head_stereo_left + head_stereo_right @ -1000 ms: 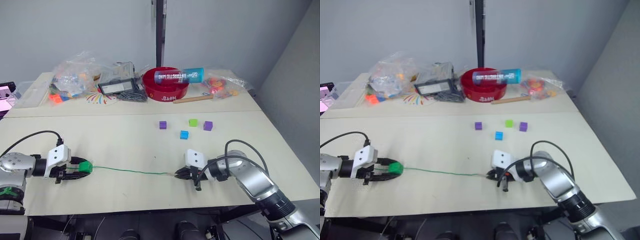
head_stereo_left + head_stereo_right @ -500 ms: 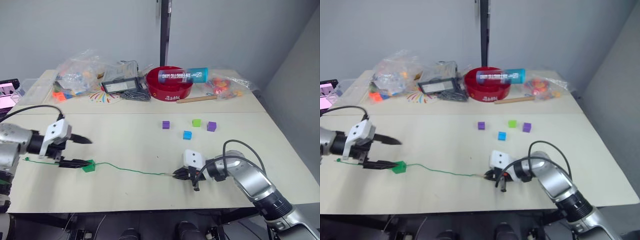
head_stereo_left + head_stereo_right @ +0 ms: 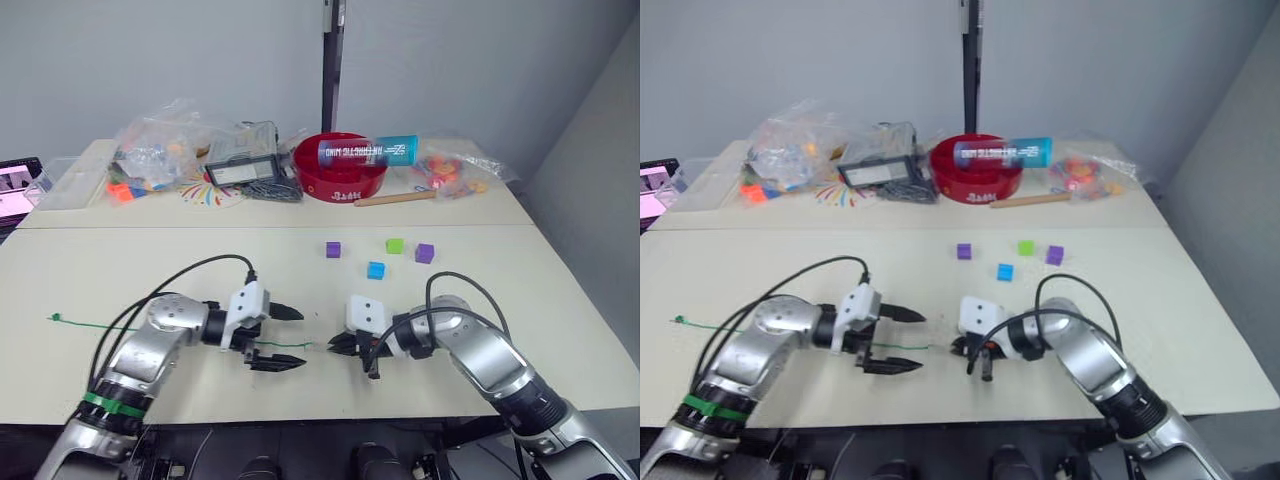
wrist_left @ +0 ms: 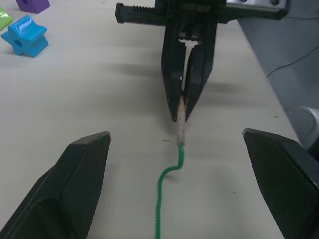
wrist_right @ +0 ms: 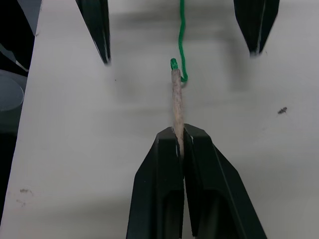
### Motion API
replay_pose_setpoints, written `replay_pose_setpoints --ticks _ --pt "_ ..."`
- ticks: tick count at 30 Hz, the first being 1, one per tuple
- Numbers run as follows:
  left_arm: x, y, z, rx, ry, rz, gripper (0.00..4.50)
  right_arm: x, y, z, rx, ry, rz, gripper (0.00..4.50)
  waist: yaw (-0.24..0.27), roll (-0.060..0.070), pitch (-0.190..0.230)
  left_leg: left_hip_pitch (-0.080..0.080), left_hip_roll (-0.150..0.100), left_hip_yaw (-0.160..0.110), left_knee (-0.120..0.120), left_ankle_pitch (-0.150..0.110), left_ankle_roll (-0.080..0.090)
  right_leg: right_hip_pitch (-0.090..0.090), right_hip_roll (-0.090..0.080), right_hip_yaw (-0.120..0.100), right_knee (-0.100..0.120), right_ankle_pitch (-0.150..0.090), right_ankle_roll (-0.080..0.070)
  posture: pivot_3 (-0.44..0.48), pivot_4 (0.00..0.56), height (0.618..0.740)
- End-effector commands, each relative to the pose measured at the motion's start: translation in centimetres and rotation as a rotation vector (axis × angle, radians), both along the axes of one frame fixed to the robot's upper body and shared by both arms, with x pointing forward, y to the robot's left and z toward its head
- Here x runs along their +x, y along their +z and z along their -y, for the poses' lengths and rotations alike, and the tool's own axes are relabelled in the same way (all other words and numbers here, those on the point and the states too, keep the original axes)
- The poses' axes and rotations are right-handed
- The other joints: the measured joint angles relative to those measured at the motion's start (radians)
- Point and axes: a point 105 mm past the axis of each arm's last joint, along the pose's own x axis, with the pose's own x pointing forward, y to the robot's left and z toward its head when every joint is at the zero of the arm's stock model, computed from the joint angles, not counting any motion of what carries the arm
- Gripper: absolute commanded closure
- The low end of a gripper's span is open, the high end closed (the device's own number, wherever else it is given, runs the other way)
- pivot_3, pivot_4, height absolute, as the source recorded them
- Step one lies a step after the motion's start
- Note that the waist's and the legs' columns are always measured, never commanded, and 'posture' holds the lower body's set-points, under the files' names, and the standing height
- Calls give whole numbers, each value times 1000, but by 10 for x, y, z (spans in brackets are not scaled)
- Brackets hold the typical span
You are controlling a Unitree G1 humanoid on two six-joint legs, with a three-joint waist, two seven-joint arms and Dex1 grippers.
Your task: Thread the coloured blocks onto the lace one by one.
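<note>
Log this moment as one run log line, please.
right gripper: shut on pale stiff tip of thin green lace | left gripper: open, straddling lace beside tip | four small plastic cubes: unthreaded on table

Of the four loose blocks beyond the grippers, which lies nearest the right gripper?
The blue block: it sits closest to the right gripper, in front of the purple, light green and second purple blocks.
</note>
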Motion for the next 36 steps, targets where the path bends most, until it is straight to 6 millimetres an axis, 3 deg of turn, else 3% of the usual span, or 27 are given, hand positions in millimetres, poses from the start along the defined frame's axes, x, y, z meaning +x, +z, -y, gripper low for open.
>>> replay_pose_setpoints --ticks 1,8,9,10,21,36 --pt "2 3 3 -18 -21 29 23 -1 11 -4 8 14 43 4500 2 0 0 0 0 0 0 0 0 0 0 0 0 0 0 0 150 731" --pt "2 2 10 -37 -40 36 23 -1 10 -2 4 10 42 4500 3 0 0 0 0 0 0 0 0 0 0 0 0 0 0 0 150 731" --pt "2 3 12 -42 -44 35 569 -1 11 -3 5 9 42 4500 3 0 0 0 0 0 0 0 0 0 0 0 0 0 0 0 150 731" --pt "2 2 13 -44 -46 34 758 -1 11 -3 6 8 42 4500 3 0 0 0 0 0 0 0 0 0 0 0 0 0 0 0 150 731" --pt "3 -4 17 -42 -60 22 4457 -1 11 -4 12 6 42 4500 3 0 0 0 0 0 0 0 0 0 -1 0 0 0 0 0 150 731" --pt "5 -2 18 -45 -56 25 4485 -2 14 -7 35 11 45 4500 3 0 0 0 0 0 0 0 0 0 -1 0 0 0 0 0 150 731"
